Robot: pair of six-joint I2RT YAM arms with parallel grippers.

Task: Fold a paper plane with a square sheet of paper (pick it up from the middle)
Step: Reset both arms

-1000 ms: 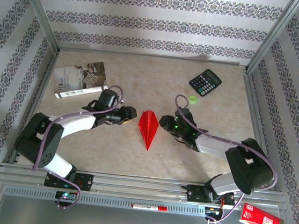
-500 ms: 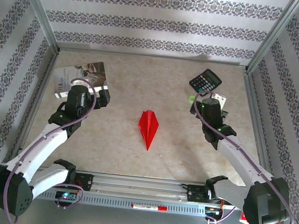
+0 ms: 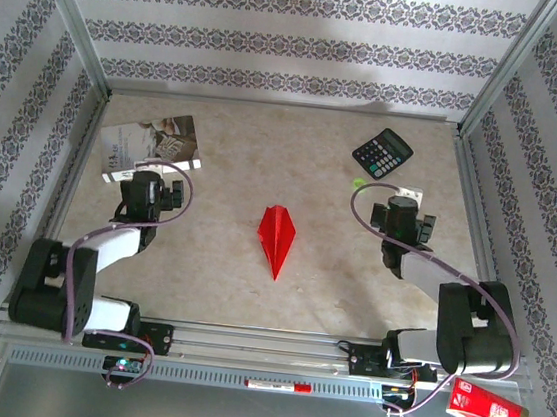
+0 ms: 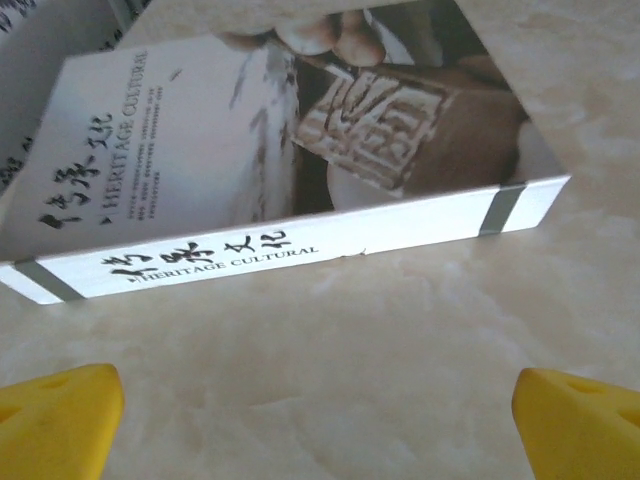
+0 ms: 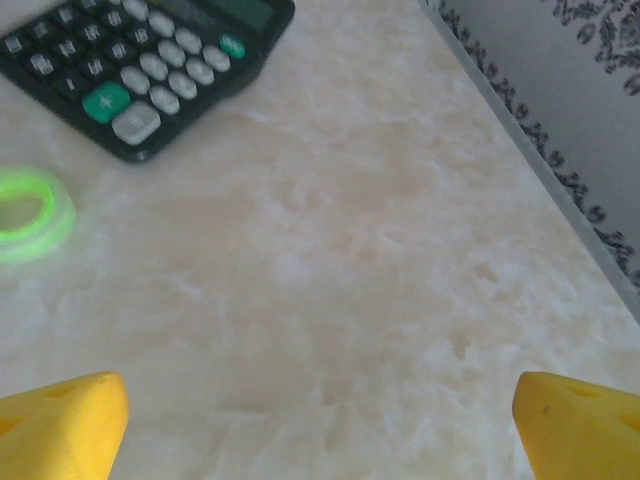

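Your left gripper (image 4: pixel 318 425), jaws spread wide and empty, faces the booklet (image 4: pixel 250 170), whose spine lettering you can read from the wrist but not from above, while the paper plane (image 3: pixel 276 238) lies folded mid-table, apparently finished, hence both arms standing well apart from it, and your right gripper (image 5: pixel 318 425), likewise spread and empty, faces the calculator (image 5: pixel 140 60) and green ring (image 5: pixel 30 215).

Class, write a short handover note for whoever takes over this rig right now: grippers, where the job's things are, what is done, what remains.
Left gripper: open, empty, low over the table, facing the booklet spine.
Right gripper: open, empty, near the calculator and green ring.
Paper plane: folded red dart, lying free mid-table, touched by neither gripper.
Done: folding appears finished.
Left: seemingly nothing on the plane itself.
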